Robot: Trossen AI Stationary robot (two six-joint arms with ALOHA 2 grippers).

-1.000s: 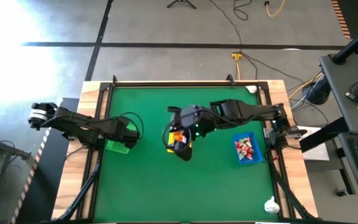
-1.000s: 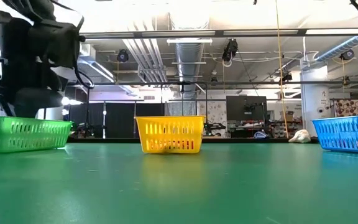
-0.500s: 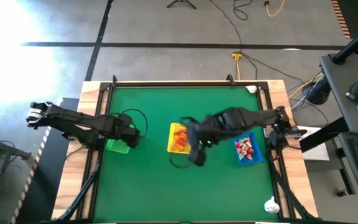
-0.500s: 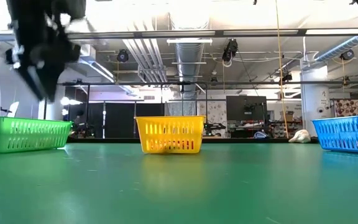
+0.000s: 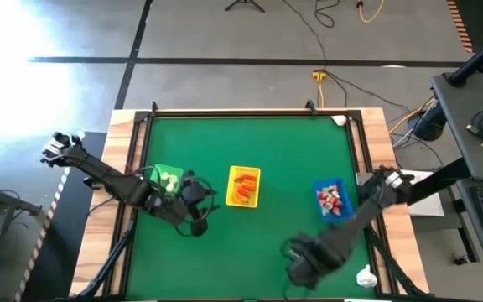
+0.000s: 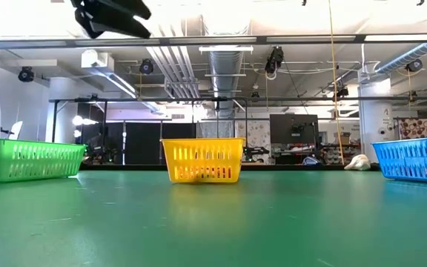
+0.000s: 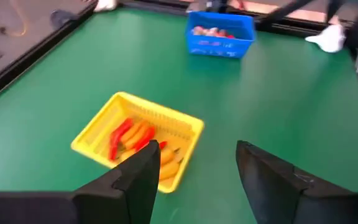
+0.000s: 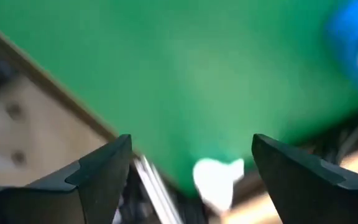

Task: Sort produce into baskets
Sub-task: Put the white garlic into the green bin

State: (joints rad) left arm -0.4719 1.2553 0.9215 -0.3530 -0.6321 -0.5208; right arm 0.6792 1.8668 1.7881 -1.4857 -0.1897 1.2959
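Three baskets stand in a row on the green table: green (image 5: 165, 179) with white pieces, yellow (image 5: 243, 186) with orange pieces, blue (image 5: 331, 200) with red-and-white pieces. My left gripper (image 5: 199, 210) is open and empty, raised between the green and yellow baskets, a little toward the near edge. Its wrist view (image 7: 197, 168) looks over the yellow basket (image 7: 138, 140) toward the blue one (image 7: 219, 34). My right gripper (image 5: 297, 267) is open and empty by the near edge; its wrist view (image 8: 191, 168) faces a white piece (image 8: 216, 177).
One white piece (image 5: 366, 275) lies on the mat at the near right corner, another (image 5: 339, 121) at the far right corner. A wooden frame (image 5: 124, 122) with black rails borders the table. The low view shows all three baskets (image 6: 202, 159) and part of my left arm (image 6: 110, 11) overhead.
My right gripper has swung away from above the yellow basket toward the table's near edge and somewhat to the right, uncovering the orange pieces. My left gripper has left the green basket, rising and going toward the right and the near edge, uncovering the white pieces.
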